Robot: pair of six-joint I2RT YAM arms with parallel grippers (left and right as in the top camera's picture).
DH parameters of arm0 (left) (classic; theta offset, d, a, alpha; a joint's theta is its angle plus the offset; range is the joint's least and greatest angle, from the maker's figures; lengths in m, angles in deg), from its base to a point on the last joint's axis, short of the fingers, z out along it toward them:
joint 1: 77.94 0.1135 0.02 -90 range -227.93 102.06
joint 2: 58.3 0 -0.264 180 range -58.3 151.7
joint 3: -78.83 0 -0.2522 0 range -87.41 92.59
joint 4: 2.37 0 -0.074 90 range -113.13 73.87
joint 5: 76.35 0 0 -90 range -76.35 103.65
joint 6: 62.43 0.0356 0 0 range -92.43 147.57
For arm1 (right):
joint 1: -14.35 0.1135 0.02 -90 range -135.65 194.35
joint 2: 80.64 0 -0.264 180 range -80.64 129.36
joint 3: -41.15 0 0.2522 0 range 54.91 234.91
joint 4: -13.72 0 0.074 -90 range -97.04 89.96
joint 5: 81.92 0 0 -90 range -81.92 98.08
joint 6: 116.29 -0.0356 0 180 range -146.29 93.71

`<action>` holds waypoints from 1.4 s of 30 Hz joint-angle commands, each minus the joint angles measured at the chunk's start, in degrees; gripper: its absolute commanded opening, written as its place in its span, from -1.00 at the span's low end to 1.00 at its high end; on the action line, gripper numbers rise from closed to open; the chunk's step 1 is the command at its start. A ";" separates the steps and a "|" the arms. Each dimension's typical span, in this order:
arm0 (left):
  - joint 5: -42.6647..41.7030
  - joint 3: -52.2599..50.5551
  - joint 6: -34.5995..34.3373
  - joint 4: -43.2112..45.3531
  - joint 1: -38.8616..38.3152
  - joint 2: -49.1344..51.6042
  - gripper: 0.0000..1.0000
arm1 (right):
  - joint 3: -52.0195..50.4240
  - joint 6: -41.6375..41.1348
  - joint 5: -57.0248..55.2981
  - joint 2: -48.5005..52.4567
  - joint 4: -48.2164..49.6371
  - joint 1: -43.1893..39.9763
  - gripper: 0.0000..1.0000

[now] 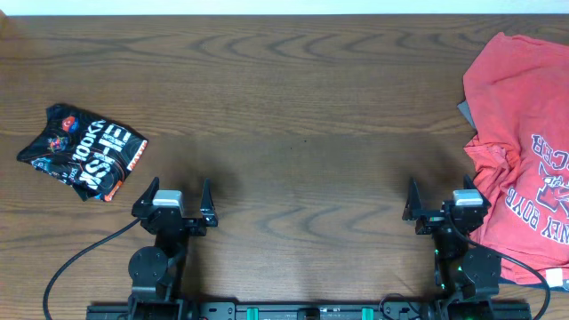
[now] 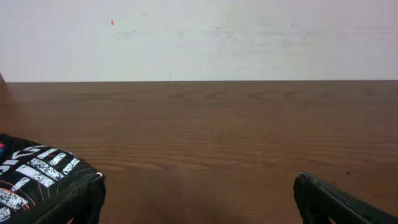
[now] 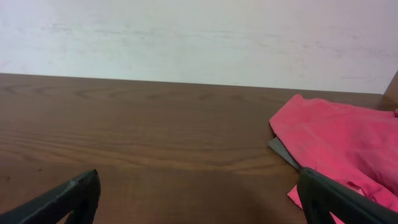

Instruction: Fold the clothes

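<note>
- Risk: coral-red T-shirt [image 1: 516,151] is rumpled w/ deep creases. A pinch may take 2 layers, so it'd drag as a lump, not spread.
- Risk: dark grey-navy cloth [image 1: 463,110] peeks from under the shirt's left side. A low grab could lift both.
- Risk: shirt lies against the right arm's base at the front edge; may snag on reach.
- Right gripper [image 1: 443,196]: fingers apart, empty, near front edge, just beside shirt.
- Left gripper [image 1: 178,192]: fingers apart, empty, front edge, left part.
- Shirt: along right edge of bench, runs out of view. Print faces up, lettering sideways.
- Black printed garment [image 1: 82,151]: compact bundle near left edge, well apart from shirt.
</note>
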 commanded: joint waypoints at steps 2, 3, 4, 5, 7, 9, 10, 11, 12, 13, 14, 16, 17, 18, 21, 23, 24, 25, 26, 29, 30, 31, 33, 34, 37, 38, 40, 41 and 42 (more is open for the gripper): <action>-0.11 -0.55 0.94 -2.56 0.35 -0.02 0.96 | -0.09 1.03 0.17 -0.31 -0.24 -1.11 0.99; -0.11 -0.55 0.94 -2.56 0.35 -0.02 0.96 | -0.09 1.03 0.17 -0.31 -0.24 -1.11 0.99; -0.11 -0.55 0.94 -2.56 0.35 -0.02 0.96 | -0.09 1.03 0.17 -0.31 -0.24 -1.11 0.98; -0.11 -0.55 0.94 -2.56 0.35 -0.02 0.96 | -0.09 1.03 0.17 -0.31 -0.24 -1.11 0.98; -0.11 -0.55 0.94 -2.56 0.35 -0.02 0.96 | -0.09 1.03 0.17 -0.31 -0.24 -1.11 0.98; -0.11 -0.55 0.94 -2.56 0.35 -0.02 0.96 | -0.09 1.03 0.17 -0.31 -0.24 -1.11 0.99; -0.11 -0.55 0.94 -2.58 0.35 -0.02 0.96 | -0.09 1.03 0.17 -0.31 -0.24 -1.11 0.99; -0.11 -0.55 0.94 -2.56 0.35 -0.02 0.96 | -0.09 1.03 0.17 -0.31 -0.24 -1.11 0.99; -0.11 -0.55 0.94 -2.56 0.35 -0.02 0.96 | -0.09 1.03 0.17 -0.31 -0.24 -1.11 0.99; -0.11 -0.55 0.94 -2.56 0.35 -0.02 0.96 | -0.09 1.03 0.17 -0.31 -0.24 -1.11 0.99; -0.11 -0.55 0.94 -2.56 0.35 -0.02 0.96 | -0.09 1.03 0.17 -0.31 -0.24 -1.11 0.99; -0.11 -0.55 0.94 -2.56 0.35 -0.02 0.96 | -0.09 1.03 0.20 -0.31 -0.22 -1.11 0.98; -0.13 -0.55 0.92 -2.56 0.35 -0.02 0.96 | -0.09 1.03 0.20 -0.31 -0.22 -1.11 0.98; -0.13 -0.55 0.94 -2.56 0.35 -0.02 0.96 | -0.09 1.03 0.20 -0.31 -0.24 -1.11 0.98; -0.13 -0.55 0.92 -2.56 0.35 -0.02 0.96 | -0.09 1.03 0.20 -0.31 -0.24 -1.11 0.98; -0.11 -0.55 0.92 -2.56 0.35 -0.02 0.96 | -0.09 1.01 0.76 -0.31 -0.28 -1.11 0.98; -0.13 -0.55 0.92 -2.58 0.35 -0.02 0.96 | -0.09 1.01 1.29 -0.31 -0.35 -1.11 0.99; -0.13 -0.55 0.92 -2.58 0.35 0.00 0.96 | -0.09 0.98 1.88 -0.31 -0.39 -1.11 0.98; -0.13 -0.55 0.92 -2.56 0.35 0.00 0.96 | -0.09 0.98 2.80 -0.31 -0.20 -1.11 0.98; -0.13 -0.55 0.35 -2.56 0.35 0.11 0.96 | -0.09 0.37 5.70 -0.31 0.09 -1.14 0.98; -0.13 -0.55 -0.37 -2.58 0.35 0.22 0.96 | -0.09 0.00 6.03 -0.28 -0.26 -1.11 0.98; -0.15 -0.46 -0.63 -2.62 0.35 0.50 0.96 | -0.07 -1.11 5.97 -0.04 -0.24 -1.14 0.98; -0.15 0.00 -2.32 -3.34 0.35 1.44 0.96 | 0.13 -1.60 5.88 0.63 -0.33 -1.14 0.99; -0.15 0.48 -3.50 -4.00 0.35 2.01 0.95 | 0.37 -1.62 5.75 1.18 -0.42 -1.14 0.98; -1.90 2.84 -6.36 -7.50 0.35 4.74 0.96 | 2.47 -2.60 4.92 3.45 -3.61 -1.14 0.99; -2.93 3.63 -6.95 -8.35 0.35 5.97 0.96 | 3.43 -3.02 4.22 4.44 -4.96 -1.14 0.98; -5.05 5.64 -7.10 -10.40 0.35 8.96 0.96 | 5.86 -3.76 2.51 7.15 -8.04 -1.14 0.98; -5.31 6.82 -7.28 -11.72 0.35 10.49 0.96 | 7.30 -3.74 1.77 8.92 -9.46 -1.14 0.98; -5.31 8.13 -7.93 -13.20 0.35 12.11 0.96 | 8.59 -3.76 0.94 10.64 -10.62 -1.14 0.98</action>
